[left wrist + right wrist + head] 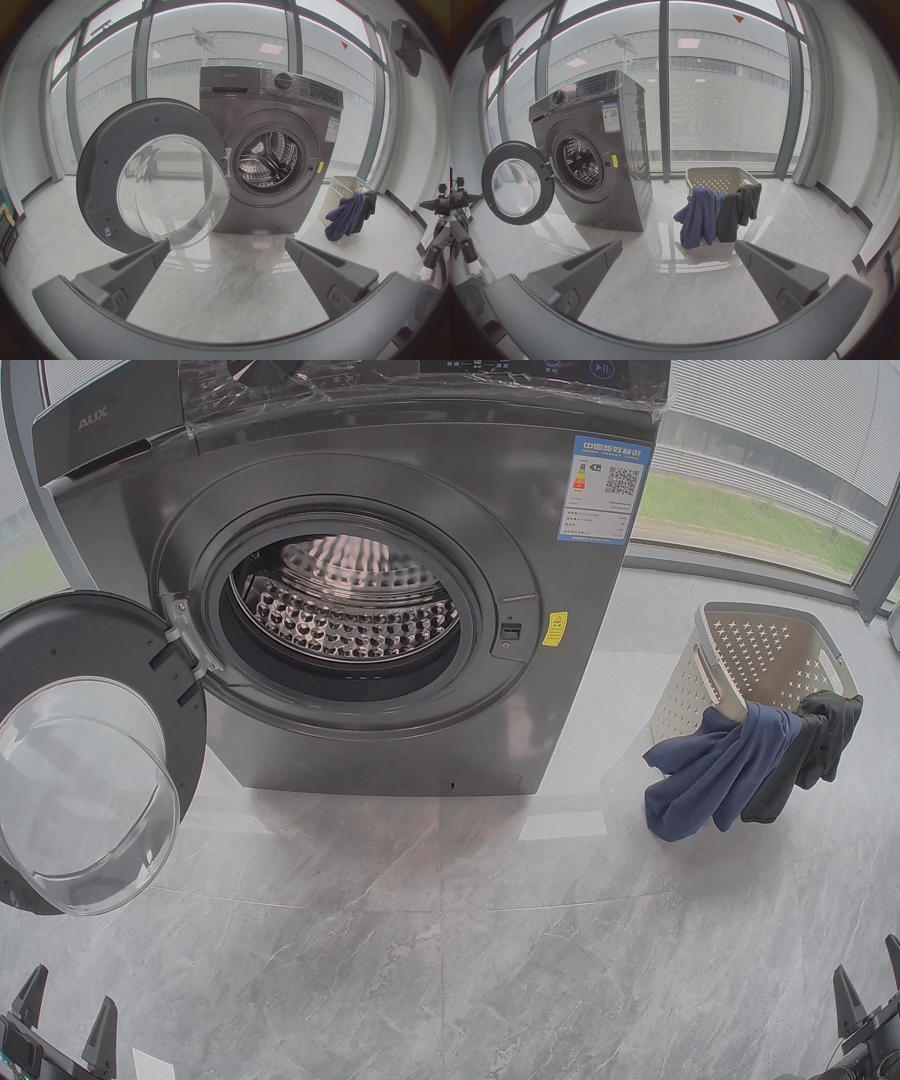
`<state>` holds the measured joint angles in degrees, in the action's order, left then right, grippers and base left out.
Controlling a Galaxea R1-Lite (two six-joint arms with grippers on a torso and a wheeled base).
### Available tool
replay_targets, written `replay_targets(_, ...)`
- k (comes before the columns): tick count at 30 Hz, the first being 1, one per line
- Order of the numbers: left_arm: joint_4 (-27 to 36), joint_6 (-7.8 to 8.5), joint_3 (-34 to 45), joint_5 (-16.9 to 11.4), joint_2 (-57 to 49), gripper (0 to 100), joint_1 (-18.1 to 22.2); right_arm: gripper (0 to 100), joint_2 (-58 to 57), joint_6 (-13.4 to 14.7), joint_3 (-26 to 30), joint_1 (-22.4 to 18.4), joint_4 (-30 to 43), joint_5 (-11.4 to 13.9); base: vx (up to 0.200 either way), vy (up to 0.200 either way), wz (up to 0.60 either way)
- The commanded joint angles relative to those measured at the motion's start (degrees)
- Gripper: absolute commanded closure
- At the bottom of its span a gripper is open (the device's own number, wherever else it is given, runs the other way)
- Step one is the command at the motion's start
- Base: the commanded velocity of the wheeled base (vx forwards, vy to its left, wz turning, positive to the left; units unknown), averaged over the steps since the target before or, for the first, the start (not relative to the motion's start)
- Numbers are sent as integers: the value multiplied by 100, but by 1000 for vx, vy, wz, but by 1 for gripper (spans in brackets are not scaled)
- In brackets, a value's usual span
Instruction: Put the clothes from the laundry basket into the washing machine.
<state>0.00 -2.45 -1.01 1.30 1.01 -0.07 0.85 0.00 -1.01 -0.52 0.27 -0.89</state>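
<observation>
Two clothes hang over the near rim of the basket (741, 641), which stands upright on the floor (450, 941) to the right of the washer (525, 529) and a little apart from it. The blue one (717, 768) is on the left, the dark one (816, 744) touches it on the right. Both run lengthwise down the basket's outer wall, from the rim toward the floor. The blue one hangs lower, and whether its end touches the floor cannot be told.

The basket's long side runs roughly left to right. The clothes hide most of its near wall, and its bottom is hard to make out, so what lies inside cannot be told.

There is one washer, its round opening facing the near side, with the drum's (347, 604) pierced metal wall showing. Its door (84, 754) is swung wide out to the left on a left-side hinge. The head view cuts off the washer's top.

The left gripper (73, 986) and right gripper (864, 954) sit low at the near edge, well apart from the basket and washer. Each has its fingers spread apart with nothing between them.
</observation>
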Motion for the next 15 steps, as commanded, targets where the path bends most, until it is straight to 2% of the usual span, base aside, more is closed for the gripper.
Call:
replay_targets(1,0,-1,92,1,-66,0,-1,0,-33,0,92,0,0,1,0,-200,0)
replay_targets(15,0,-1,92,1,-66,0,-1,0,-33,-9,92,8,0,10,0,-200,0)
